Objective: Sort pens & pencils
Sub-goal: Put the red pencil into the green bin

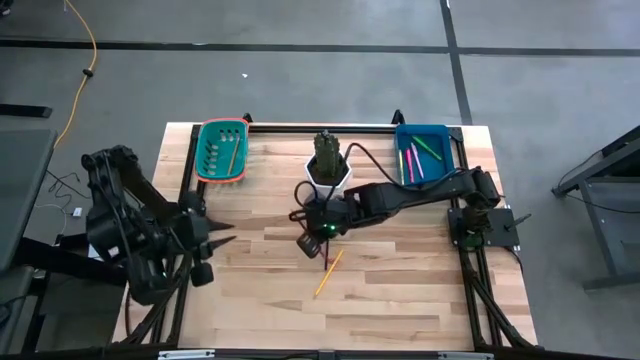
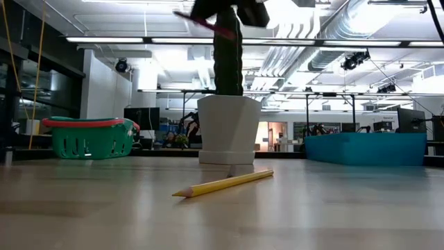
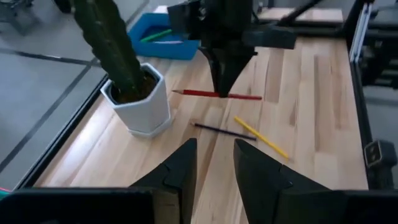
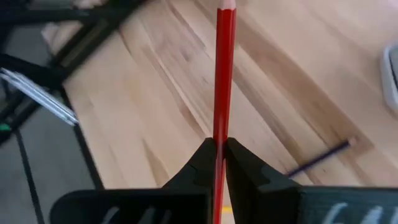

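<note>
My right gripper hangs over the middle of the table, in front of the white pot with its cactus, and is shut on a red pencil. Below it a yellow pencil and a dark pencil lie flat on the wood. The green basket at the far left holds a pencil; the blue bin at the far right holds pink and green pens. My left gripper stands open over the table's left side with nothing between its fingers. My right gripper pinches the red pencil near its middle between its two fingertips. The fingers slant down from above and lie across the pencil. The pencil is lifted clear of the table and lies roughly level, its pointed end sticking out ahead of the fingers.
The pot with the cactus stands at the far middle, between basket and bin. A black rail frames the table's edges. Bare wood lies toward the near edge and around the yellow pencil.
</note>
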Action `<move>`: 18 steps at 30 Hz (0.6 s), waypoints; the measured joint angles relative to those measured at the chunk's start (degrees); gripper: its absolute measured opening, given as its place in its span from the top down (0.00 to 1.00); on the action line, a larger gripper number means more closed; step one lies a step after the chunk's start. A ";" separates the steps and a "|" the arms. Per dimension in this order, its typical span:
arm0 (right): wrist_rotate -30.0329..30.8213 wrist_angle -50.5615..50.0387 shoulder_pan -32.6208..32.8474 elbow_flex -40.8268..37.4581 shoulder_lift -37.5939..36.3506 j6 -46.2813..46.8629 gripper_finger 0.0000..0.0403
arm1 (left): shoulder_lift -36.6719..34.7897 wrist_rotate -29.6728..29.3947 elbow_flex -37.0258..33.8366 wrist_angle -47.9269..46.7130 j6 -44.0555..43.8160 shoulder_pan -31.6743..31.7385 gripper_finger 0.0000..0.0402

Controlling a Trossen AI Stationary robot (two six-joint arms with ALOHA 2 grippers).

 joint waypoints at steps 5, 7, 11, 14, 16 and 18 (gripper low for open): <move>2.49 0.22 -0.02 5.19 -0.02 -3.47 0.98 | -3.01 -3.72 0.02 0.72 -0.11 -1.09 0.76; 3.21 0.73 -0.02 7.34 -0.02 -4.96 0.98 | -3.86 -4.77 0.02 1.74 -0.08 -1.10 0.76; 4.82 3.19 -0.02 11.18 -0.07 -8.45 0.98 | -5.59 -7.09 0.02 2.65 -0.01 -1.01 0.76; 6.09 5.77 -0.02 13.99 -0.09 -11.50 0.98 | -6.33 -7.86 0.02 5.12 2.63 -1.05 0.76; 6.17 6.42 -0.02 15.87 -0.09 -13.46 0.98 | -7.19 -8.06 0.02 7.63 6.01 -1.00 0.76; 6.21 7.30 -0.02 17.77 -0.09 -15.87 0.98 | -8.10 -8.21 0.02 10.54 9.65 -0.95 0.76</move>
